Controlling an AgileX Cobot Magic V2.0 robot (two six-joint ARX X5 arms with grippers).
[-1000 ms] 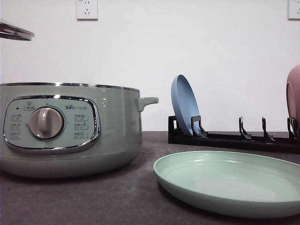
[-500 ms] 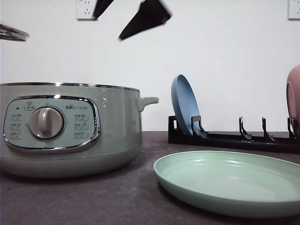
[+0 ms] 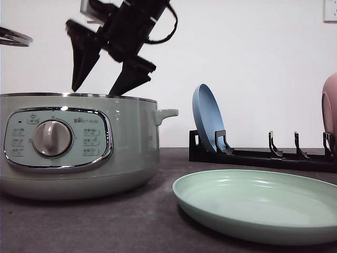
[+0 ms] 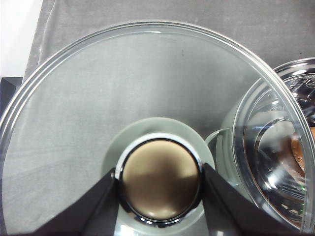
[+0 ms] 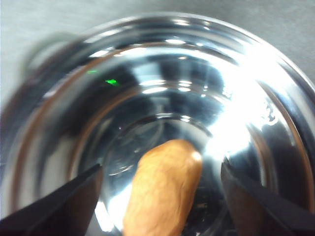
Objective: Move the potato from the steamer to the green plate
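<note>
Step in hand: reach into the steamer (image 3: 79, 145); right gripper (image 3: 100, 87) poised just above its chrome rim, jaws spread wide and empty, while the left gripper (image 4: 160, 184) is clamped on the brass-toned knob of the clear glass lid (image 4: 98, 98), held off to the side. Potato (image 5: 162, 189), smooth, oblong, orange-brown, lies on the mirror-bright bowl floor between the open fingers; judged next: descend, close across its narrow width, lift clear, carry right to the shallow matte green plate (image 3: 258, 203), well apart on the dark tabletop
</note>
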